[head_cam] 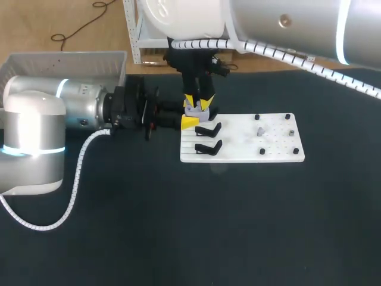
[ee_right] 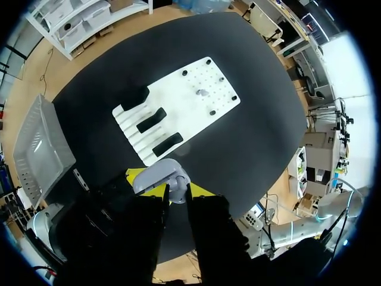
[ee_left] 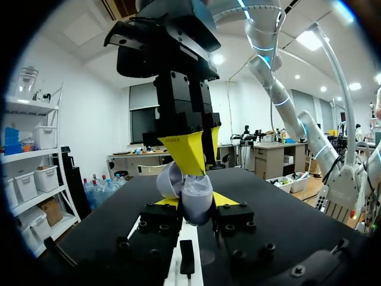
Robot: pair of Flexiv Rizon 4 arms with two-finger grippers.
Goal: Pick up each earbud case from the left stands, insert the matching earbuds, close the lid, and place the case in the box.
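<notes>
The left wrist view shows the grip. The left gripper (ee_left: 196, 201) has its two yellow tips closed against opposite sides of the earbud case (ee_left: 196, 196), which hangs clear above the table (ee_left: 286, 202). There the case reads as two rounded grey lobes, the lower one between the tips and the upper one leaning off to one side. The lid therefore looks swung open, though the hinge is not visible and the case's long axis cannot be told. The right gripper (ee_left: 201, 167) comes straight down onto the case's top, and the right wrist view shows it gripping the case too. The head view gives the layout instead. The case sits over the 10 o'clock corner of the white board (head_cam: 250, 149). The left arm (head_cam: 77, 110) lies level from 9 o'clock, pointing toward 3. The right arm (head_cam: 297, 30) enters from 1 o'clock with its wrist turned straight down. The box (head_cam: 65, 59) stands at 10 o'clock, well apart from the case. Two black stands (head_cam: 208, 129) show here at the board's 9 o'clock end. The right wrist view, looking down past the case, shows three stands lying side by side. It also shows a small grey piece (ee_right: 201, 93) among black pegs (ee_right: 184, 72) at the board's other end.
</notes>
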